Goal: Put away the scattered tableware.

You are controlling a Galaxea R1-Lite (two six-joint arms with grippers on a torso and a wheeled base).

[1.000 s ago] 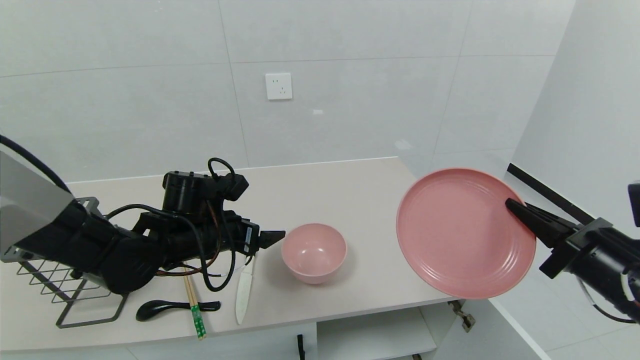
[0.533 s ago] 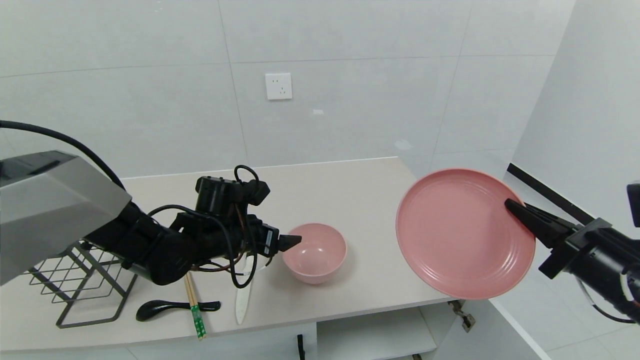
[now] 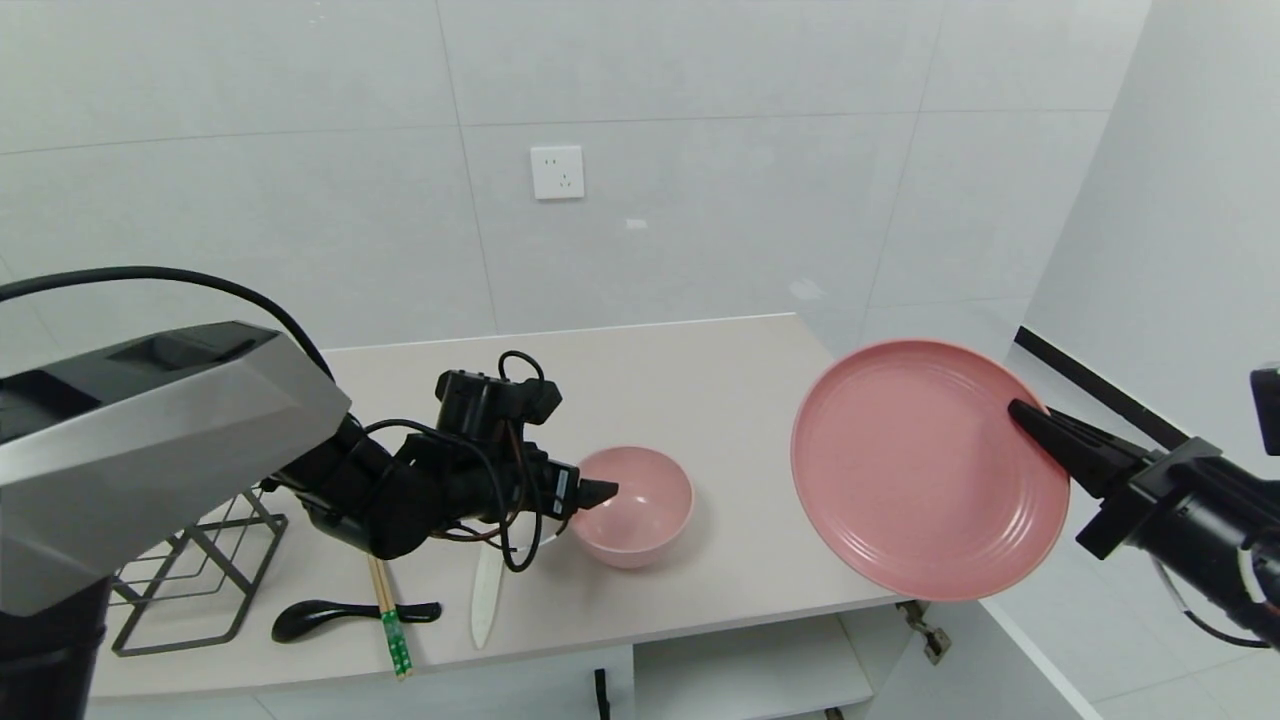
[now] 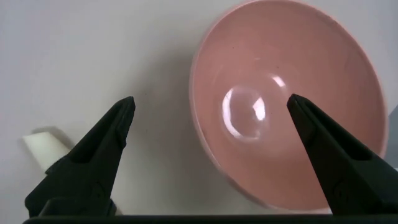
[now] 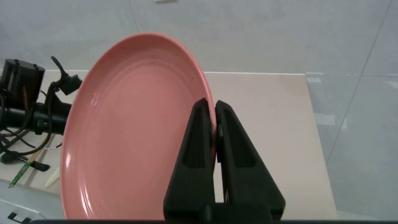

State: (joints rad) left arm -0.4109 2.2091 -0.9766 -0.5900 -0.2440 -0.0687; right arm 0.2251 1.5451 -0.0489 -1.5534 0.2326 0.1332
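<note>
Since the earlier frames the left arm has travelled to the right across the head view, from in front of the wire rack point(image 3: 185, 575) toward the pink bowl point(image 3: 632, 505), while the pink plate point(image 3: 925, 465) and the right arm have kept their place. At the lower left of the frame the rack stands on the counter point(image 3: 720, 400), and the arm covers part of it. Right of it lie a black spoon point(image 3: 320, 615), a pair of chopsticks point(image 3: 390, 625) and a white flat utensil point(image 3: 487, 595). The upper end of this utensil is hidden behind the arm's cables, so I cannot name it more exactly. The left gripper point(image 3: 600, 492) is spread wide, and the bowl lies directly in front of it, at the centre of the frame. In the left wrist view the gripper point(image 4: 211, 102) has one finger over the bare counter and the other over the inside of the bowl point(image 4: 292, 106), so the near rim stands between them. To my judgement the coming pinch depends on this placing. Whether a finger already touches the rim, I cannot tell. At the right of the frame the right gripper point(image 3: 1025, 415) is clenched on the plate's edge and holds it tilted in the air, beyond the counter's corner. The right wrist view shows both fingers point(image 5: 200, 134) pressed on the rim of the plate point(image 5: 130, 124).
</note>
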